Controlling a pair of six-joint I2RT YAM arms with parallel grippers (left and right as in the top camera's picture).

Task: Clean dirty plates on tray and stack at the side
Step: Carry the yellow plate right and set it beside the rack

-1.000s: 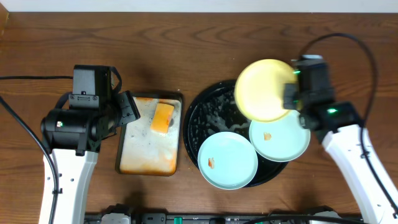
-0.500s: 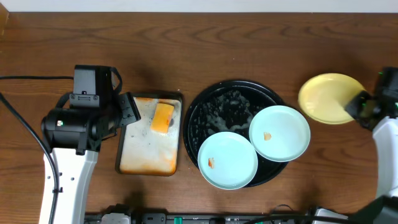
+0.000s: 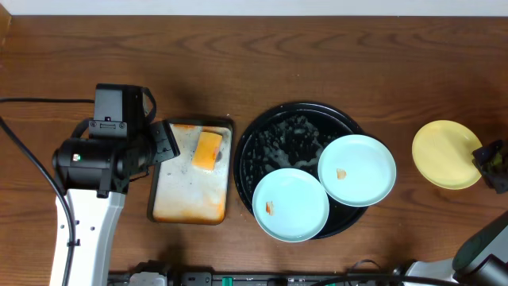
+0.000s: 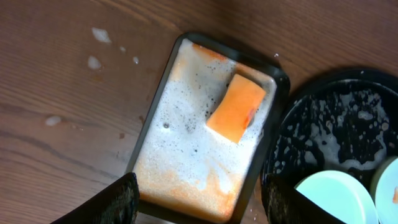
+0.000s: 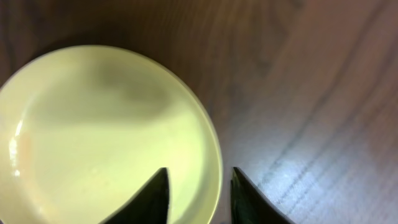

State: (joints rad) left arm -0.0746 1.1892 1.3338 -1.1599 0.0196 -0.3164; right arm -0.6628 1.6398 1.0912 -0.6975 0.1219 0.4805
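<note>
The black tray [image 3: 292, 133] sits at mid-table with two mint-blue plates on it: one at the front [image 3: 290, 204] and one at the right [image 3: 357, 170], each with an orange smudge. The pale yellow plate [image 3: 444, 155] is off the tray at the far right, low over the wood. My right gripper [image 3: 486, 159] is opening at its right rim; in the right wrist view its fingers straddle the rim [image 5: 199, 171] of the plate [image 5: 106, 137]. My left gripper [image 4: 200, 186] is open and empty above the pan.
A rectangular pan [image 3: 190, 199] with orange-stained foam stands left of the tray and holds an orange sponge [image 3: 209, 150]. The left wrist view shows the pan [image 4: 186, 155], the sponge [image 4: 236, 107], the foamy tray [image 4: 336, 118] and foam specks on the wood.
My right gripper has carried the yellow plate from above the tray's back right out to the far right of the table. The left arm has not moved.
</note>
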